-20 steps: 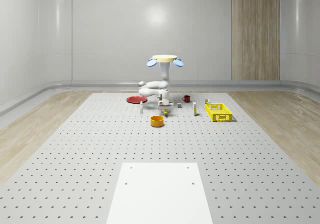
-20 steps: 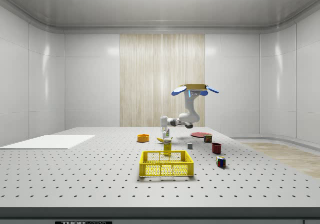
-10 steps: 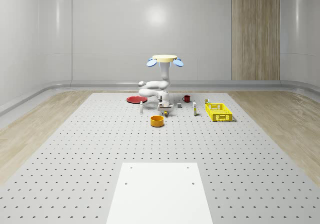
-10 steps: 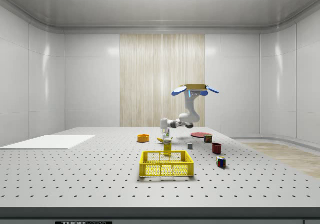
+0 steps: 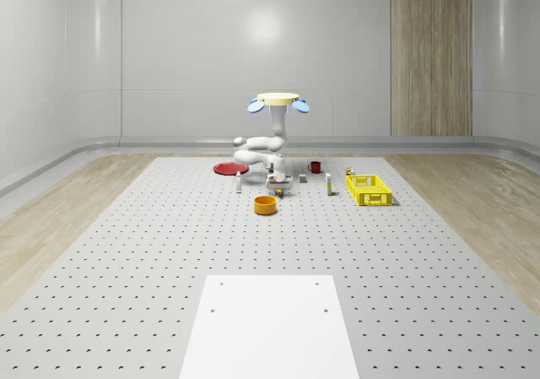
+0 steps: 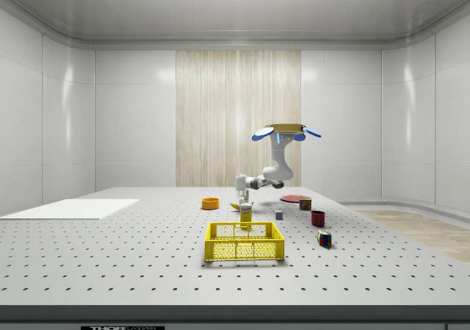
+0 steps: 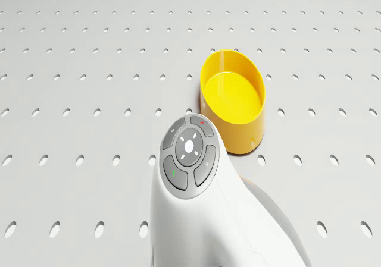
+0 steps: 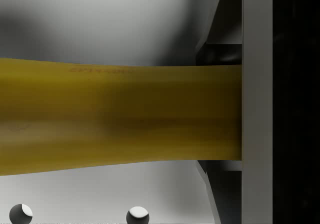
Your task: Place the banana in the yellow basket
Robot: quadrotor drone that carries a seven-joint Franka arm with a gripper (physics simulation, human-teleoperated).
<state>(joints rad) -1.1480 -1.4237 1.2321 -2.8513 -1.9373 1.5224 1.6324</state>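
Note:
The drone (image 5: 278, 100) hovers over the far middle of the perforated table (image 5: 169, 252), and its white arm bends down to the surface. The gripper (image 5: 277, 186) is low over the banana (image 5: 279, 192), just behind the orange bowl. In the wrist view the banana (image 8: 120, 116) lies across the picture on the table, one end against a grey part of the gripper. The yellow basket (image 5: 369, 189) stands to the whole-scene view's right of the arm. In the side view the basket (image 6: 244, 241) is nearest the camera, with the banana (image 6: 236, 206) and the gripper (image 6: 241, 196) behind it.
An orange bowl (image 7: 232, 100) sits just ahead of the arm's wrist (image 7: 189, 157). A red plate (image 5: 228, 169), a red mug (image 5: 315, 166), a small carton (image 6: 245, 214) and a coloured cube (image 6: 323, 237) stand around. A white panel (image 5: 268, 324) lies at the near edge.
The arm's hand has sunk slightly toward the banana. The drone holds its place, and the objects on the table have not moved.

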